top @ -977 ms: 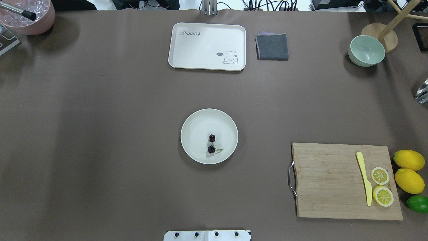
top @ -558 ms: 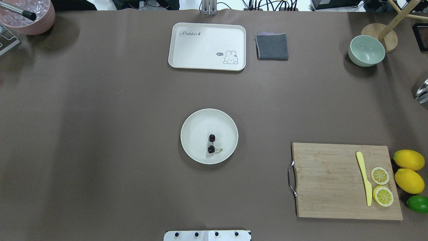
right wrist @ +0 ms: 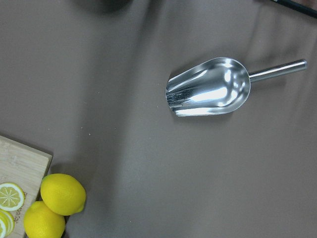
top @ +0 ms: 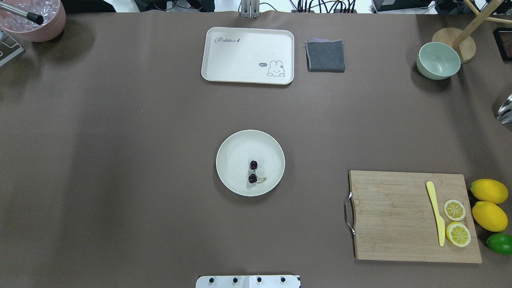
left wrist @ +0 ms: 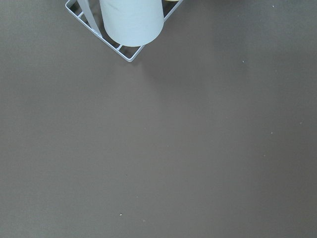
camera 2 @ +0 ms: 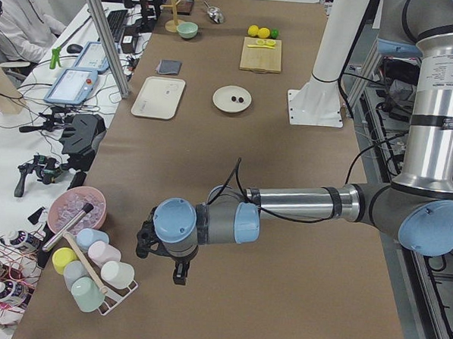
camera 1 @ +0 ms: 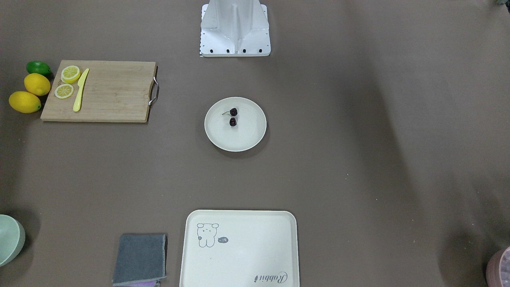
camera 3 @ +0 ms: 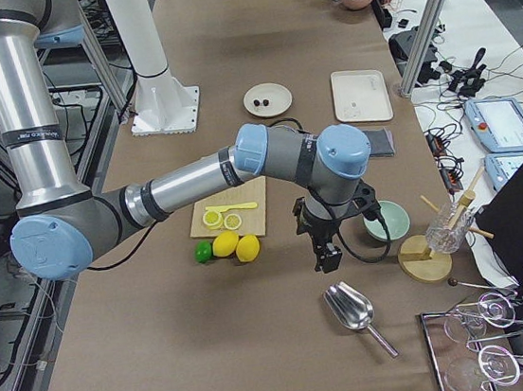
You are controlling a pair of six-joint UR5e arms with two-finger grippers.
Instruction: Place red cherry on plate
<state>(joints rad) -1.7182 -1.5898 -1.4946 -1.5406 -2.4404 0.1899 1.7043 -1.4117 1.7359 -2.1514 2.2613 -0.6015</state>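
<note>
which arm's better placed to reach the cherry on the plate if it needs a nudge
Right, marginally. Its pincer hangs by the lemons and scoop; the left pincer looks farther out by the cup rack. The red cherry already lies on the plate.

Seen only from the table ends, fingers open: left gripper, right gripper. Cut off by frame edges: pale green bowl, grey cloth and rabbit tray in the front-facing view; metal scoop and lime in the overhead view; pale cup in the left wrist view. Two dark specks from the left end, stems indiscernible: red cherry.
</note>
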